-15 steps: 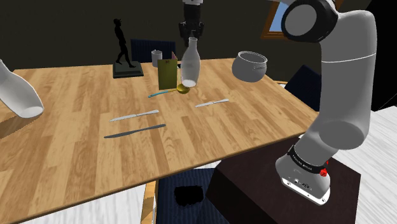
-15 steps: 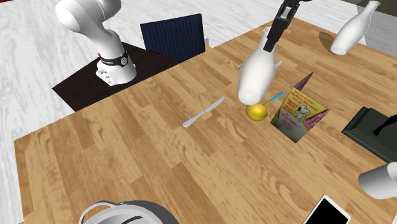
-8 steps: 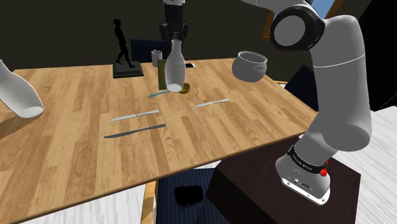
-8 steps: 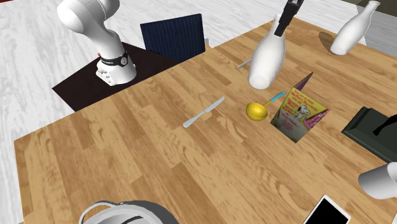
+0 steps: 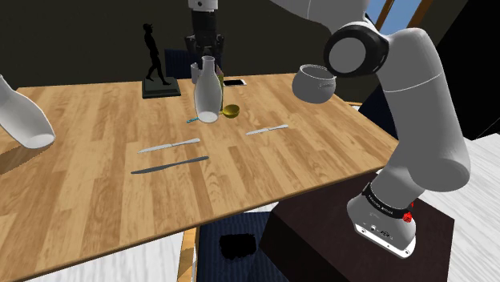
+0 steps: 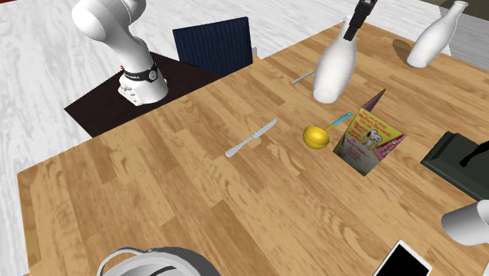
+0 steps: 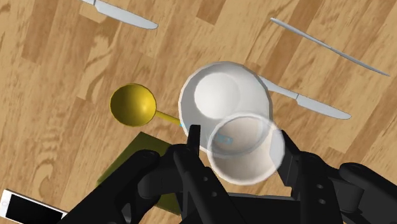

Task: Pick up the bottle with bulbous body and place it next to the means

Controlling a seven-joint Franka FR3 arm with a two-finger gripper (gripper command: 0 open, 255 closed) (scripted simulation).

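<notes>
My gripper (image 7: 240, 151) pinches the neck of the bulbous white bottle (image 5: 207, 96), which hangs nearly upright over the wooden table (image 5: 96, 192), its base above the blue handle of the single yellow scoop (image 6: 316, 137). One folded picture card (image 6: 368, 137) stands just beside the scoop; in the shoulder view the bottle covers it. Three table knives (image 5: 168, 145) lie nearby. A second white bottle (image 6: 431, 39) sits well apart, as do one figurine (image 5: 152, 56), one pot (image 5: 314, 82) and one phone (image 6: 403, 259). The arm arches high from its stand (image 5: 320, 232), hand pointing down.
</notes>
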